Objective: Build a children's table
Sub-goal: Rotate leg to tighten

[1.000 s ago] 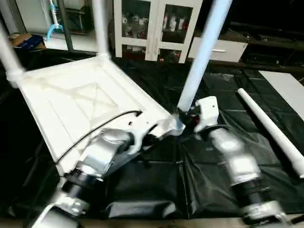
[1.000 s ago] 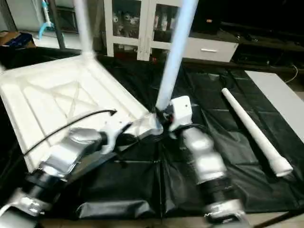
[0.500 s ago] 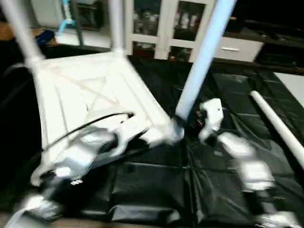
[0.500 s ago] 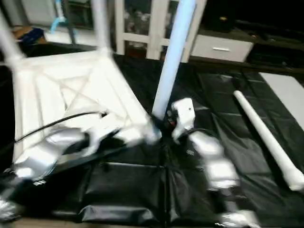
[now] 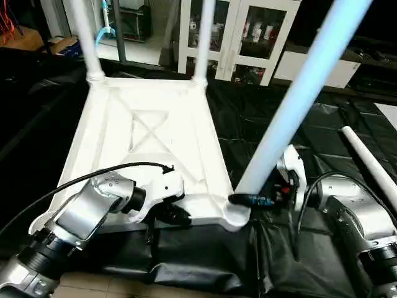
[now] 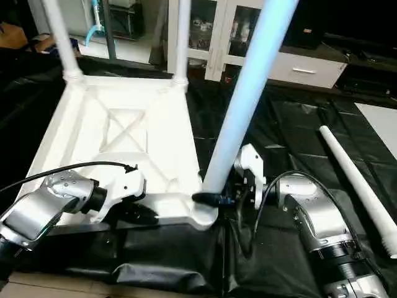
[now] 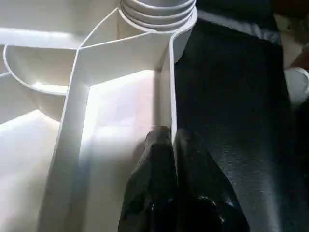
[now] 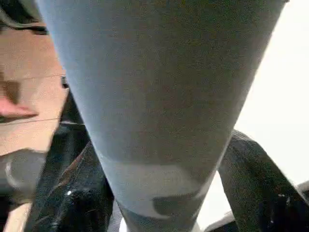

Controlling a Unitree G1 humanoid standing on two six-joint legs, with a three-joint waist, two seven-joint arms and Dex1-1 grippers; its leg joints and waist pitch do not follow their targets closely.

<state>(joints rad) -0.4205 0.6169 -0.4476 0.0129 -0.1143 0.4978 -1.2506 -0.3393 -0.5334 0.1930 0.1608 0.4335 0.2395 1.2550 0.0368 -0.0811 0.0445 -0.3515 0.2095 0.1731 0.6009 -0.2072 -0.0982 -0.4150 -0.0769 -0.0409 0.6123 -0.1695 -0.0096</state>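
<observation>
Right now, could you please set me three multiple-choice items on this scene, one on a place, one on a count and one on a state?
1. Where does the loose leg lie?
A. On the black sheet, on the robot's right
B. Across the table top
C. In the cabinet behind

2. How many legs stand in the corner sockets of the table top?
A. One
B. Three
C. Four

3. How does the left gripper stand?
A. Wide open above the top
B. Shut on the top's edge wall
C. Shut on a leg

Answers:
1 A: the eye views show it flat on the sheet beyond the right arm.
2 B: two far legs and the near leg stand upright, with the right gripper around the near one's base.
3 B: the left wrist view shows both fingers pressed to the thin wall.
</observation>
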